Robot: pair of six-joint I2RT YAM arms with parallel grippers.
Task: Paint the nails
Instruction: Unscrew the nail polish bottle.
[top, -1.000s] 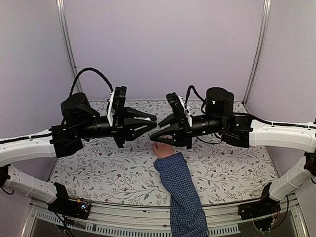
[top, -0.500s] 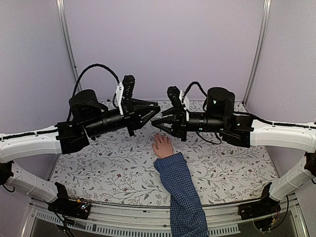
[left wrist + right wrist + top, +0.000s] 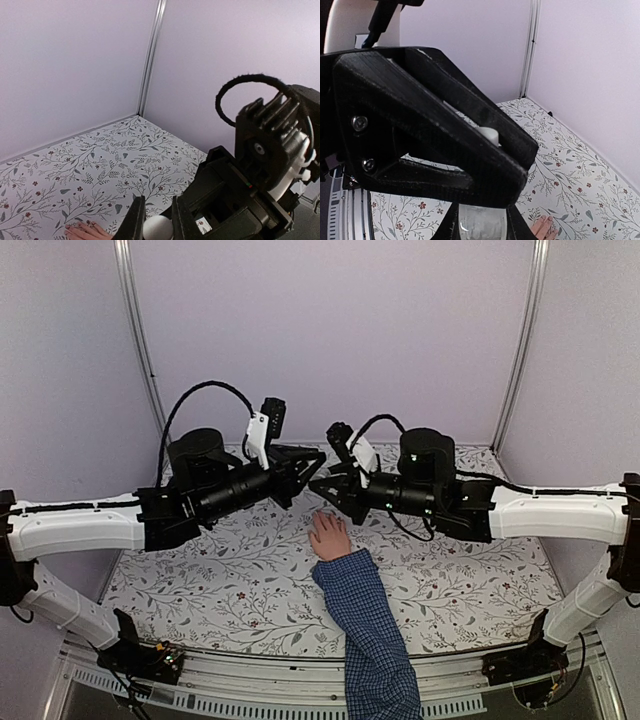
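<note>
Left gripper [image 3: 310, 472]: clamped on white rounded cap [image 3: 157, 227] | right gripper [image 3: 320, 484]: grasping small clear bottle [image 3: 480, 222] | both over floral-print tabletop [image 3: 200, 580], midway between side edges | nails [image 3: 320, 517], pale hand [image 3: 328, 538], blue checked sleeve [image 3: 370, 630]: beneath.

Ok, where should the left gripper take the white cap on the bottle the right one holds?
Grip the white cap on its round side wall, a finger on each opposite side, coming end-on toward the right gripper. It is the only part sticking out of that gripper, which clamps the clear bottle. The left gripper appears to straddle it that way now.
</note>
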